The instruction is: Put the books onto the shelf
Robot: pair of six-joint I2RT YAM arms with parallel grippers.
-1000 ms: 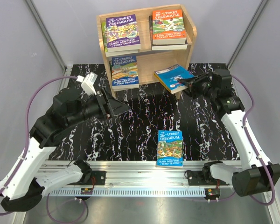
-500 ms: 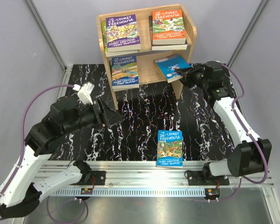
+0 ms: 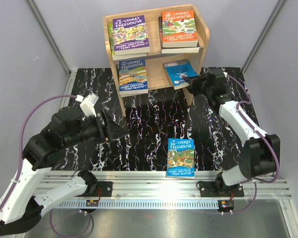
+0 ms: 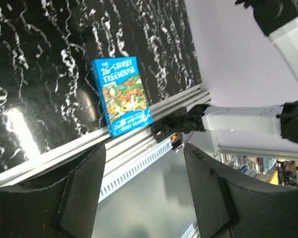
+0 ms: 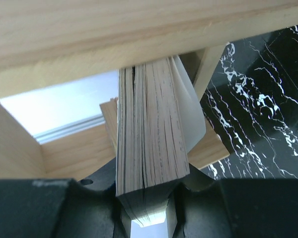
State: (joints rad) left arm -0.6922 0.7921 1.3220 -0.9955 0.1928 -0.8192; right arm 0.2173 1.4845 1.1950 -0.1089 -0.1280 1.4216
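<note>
Black marbled desk [image 3: 154, 119], right arm [image 3: 238, 119] stretched to the shelf [image 3: 202, 34], right claw [image 3: 190, 81] pinching a bright blue book [image 3: 177, 71] at the lower tier ahead, left arm [image 3: 64, 130] bent, left claw [image 3: 123, 128] spread, 26-Storey Treehouse book [image 3: 181, 157] to its right

From above, the bright blue paperback [image 3: 177, 72] is seen gripped at its edge by the right tool [image 3: 192, 81]. The right wrist view gives us only page edges, no cover. Books under the orange paperback [image 3: 179, 27] on the light wooden shelf [image 3: 202, 34] keep their covers hidden. The left tool [image 4: 144, 153] has dark fingers [image 4: 82, 193], blurred and cut off by the view's lower edge.
</note>
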